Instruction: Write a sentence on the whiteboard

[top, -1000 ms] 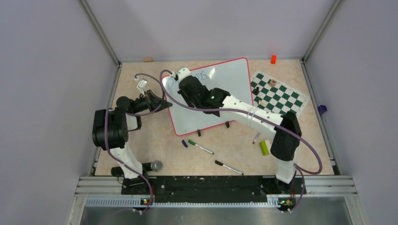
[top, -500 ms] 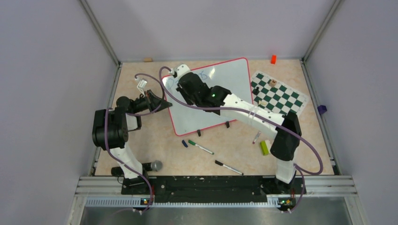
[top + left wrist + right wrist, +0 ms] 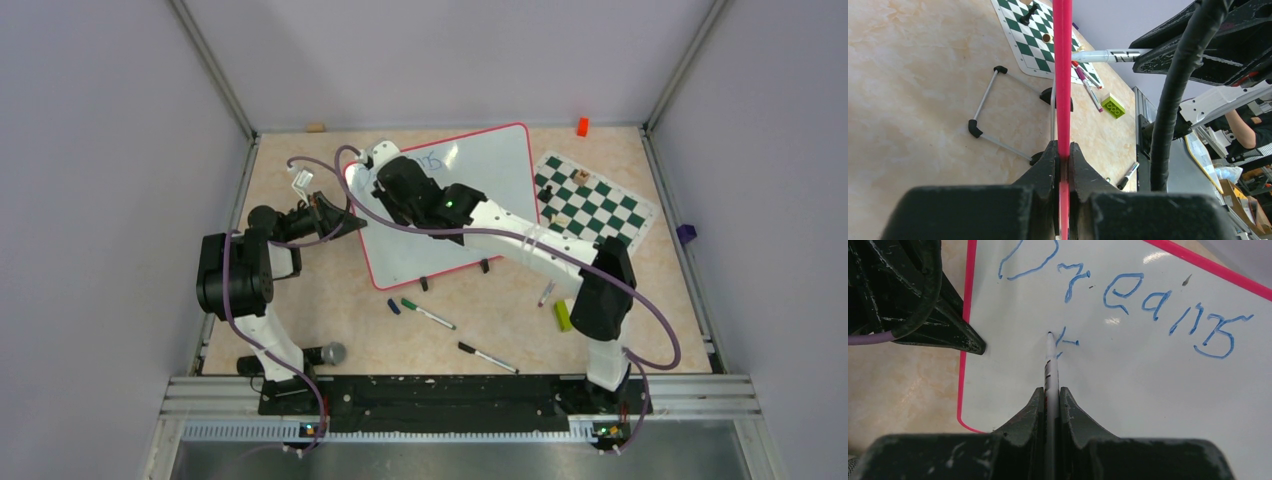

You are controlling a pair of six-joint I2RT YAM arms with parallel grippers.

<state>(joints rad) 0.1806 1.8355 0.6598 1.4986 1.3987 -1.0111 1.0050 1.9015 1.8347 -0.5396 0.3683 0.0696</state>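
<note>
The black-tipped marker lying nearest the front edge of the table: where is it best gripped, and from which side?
Probably mid-barrel on the marker, coming straight down from above and closing across its width. It lies flat and slanted on the table, with bare surface along both long sides; an end grip would likely let it tilt.

We see blue sentence on red-framed white whiteboard; chess mat green-white checkered; table mottled beige

Even, bright overhead light, small glare patches on the whiteboard, soft shadows, wrist-view foregrounds blurred
</note>
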